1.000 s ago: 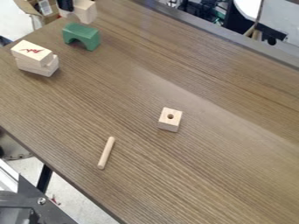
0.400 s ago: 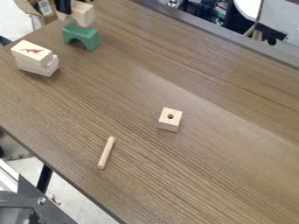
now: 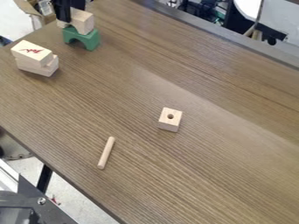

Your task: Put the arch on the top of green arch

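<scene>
Gripper (image 3: 70, 16), at the upper left of the table (image 3: 140, 87), clasped on the wooden arch (image 3: 83, 22). The arch sits at the top of the green arch (image 3: 88, 40), overlapping it in view; whether the two touch cannot be told. The step in hand is judged to be the final placing. Good practice: align the feet of the wooden arch over the flat top of the green one, keep it level, lower gently until both feet bear evenly, then release and withdraw straight up, avoiding any sideways drag.
</scene>
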You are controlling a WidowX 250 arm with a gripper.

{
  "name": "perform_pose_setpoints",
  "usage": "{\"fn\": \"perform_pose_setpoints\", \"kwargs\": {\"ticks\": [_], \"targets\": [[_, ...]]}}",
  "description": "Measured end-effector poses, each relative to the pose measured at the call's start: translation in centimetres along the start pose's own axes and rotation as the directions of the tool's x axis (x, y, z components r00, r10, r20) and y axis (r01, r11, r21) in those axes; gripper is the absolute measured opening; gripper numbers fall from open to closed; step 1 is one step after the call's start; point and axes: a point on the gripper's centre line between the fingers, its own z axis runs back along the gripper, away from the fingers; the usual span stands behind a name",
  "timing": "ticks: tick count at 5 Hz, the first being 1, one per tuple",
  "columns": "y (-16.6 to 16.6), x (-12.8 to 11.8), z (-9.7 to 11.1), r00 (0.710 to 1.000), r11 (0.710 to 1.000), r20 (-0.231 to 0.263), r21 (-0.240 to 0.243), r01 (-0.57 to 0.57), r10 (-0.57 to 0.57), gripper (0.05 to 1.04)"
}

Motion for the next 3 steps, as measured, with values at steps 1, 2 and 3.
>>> {"fn": "perform_pose_setpoints", "kwargs": {"ticks": [1, 2, 3], "targets": [[0.10, -0.05, -0.20, 1.000, 1.000, 0.003, 0.005, 0.000, 0.000, 0.572], [0.09, -0.28, -0.22, 1.000, 1.000, 0.020, 0.006, 0.001, -0.001, 0.648], [0.16, -0.86, -0.24, 0.999, 0.999, 0.020, 0.028, 0.025, -0.025, 0.914]]}}
